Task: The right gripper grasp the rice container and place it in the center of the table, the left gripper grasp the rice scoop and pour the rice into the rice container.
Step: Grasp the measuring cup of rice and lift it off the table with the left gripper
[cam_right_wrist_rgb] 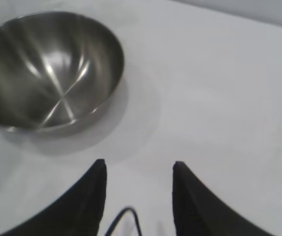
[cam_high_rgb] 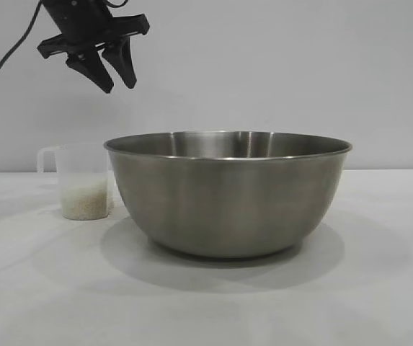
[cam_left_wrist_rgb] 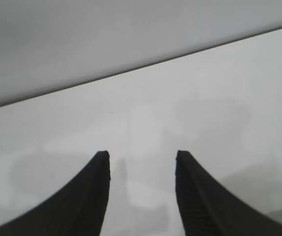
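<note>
Centrally, the bowl (cam_high_rgb: pixel 228 194) is seen on the tabletop (cam_high_rgb: pixel 379 303), the scoop (cam_high_rgb: pixel 82 180) with rice (cam_high_rgb: pixel 85 200) beside it. Both hands, left (cam_high_rgb: pixel 112 76) and right (cam_right_wrist_rgb: pixel 138 169), are held apart, empty.

A plain pale grey wall (cam_high_rgb: pixel 278 72) stands behind the scene under soft, even light.

bowl (cam_high_rgb: pixel 228 194) mid-worktop (cam_high_rgb: pixel 379 288), upright | cup (cam_high_rgb: pixel 83 182) just left, rice (cam_high_rgb: pixel 86 200) low inside | left gripper (cam_high_rgb: pixel 116 76) above cup, jaws apart, empty
</note>
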Robot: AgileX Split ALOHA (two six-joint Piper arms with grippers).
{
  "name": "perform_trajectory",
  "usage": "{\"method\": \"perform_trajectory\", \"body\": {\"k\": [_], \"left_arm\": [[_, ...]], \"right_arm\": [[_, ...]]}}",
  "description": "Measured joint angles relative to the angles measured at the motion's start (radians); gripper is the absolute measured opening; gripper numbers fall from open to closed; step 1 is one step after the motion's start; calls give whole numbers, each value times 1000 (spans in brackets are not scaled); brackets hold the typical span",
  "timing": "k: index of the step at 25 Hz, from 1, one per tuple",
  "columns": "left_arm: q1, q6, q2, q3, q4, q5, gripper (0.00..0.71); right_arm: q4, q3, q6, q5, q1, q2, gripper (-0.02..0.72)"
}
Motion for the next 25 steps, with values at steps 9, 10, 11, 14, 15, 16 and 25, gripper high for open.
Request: {"method": "perform_trajectory", "body": {"k": [9, 10, 11, 14, 15, 16, 25], "left_arm": [[0, 0, -24, 0, 24, 5, 266], [0, 0, -25, 0, 25, 6, 266], [0, 0, -26, 0, 25, 6, 266], [0, 0, -26, 0, 25, 6, 266], [0, 0, -26, 0, 27, 6, 266], [0, 0, -26, 0, 27, 8, 266], [-1, 0, -29, 0, 27, 12, 266]], "right_arm": [[-60, -20, 134, 230, -55, -16, 277], [-88, -22, 168, 235, -60, -20, 277], [-112, -24, 189, 233, -60, -33, 277], [-138, -25, 208, 213, -60, -111, 277], [-151, -25, 210, 208, -60, -151, 277], [-168, -25, 210, 206, -60, -197, 277], [-299, 1, 289, 148, -60, -440, 277]]}}
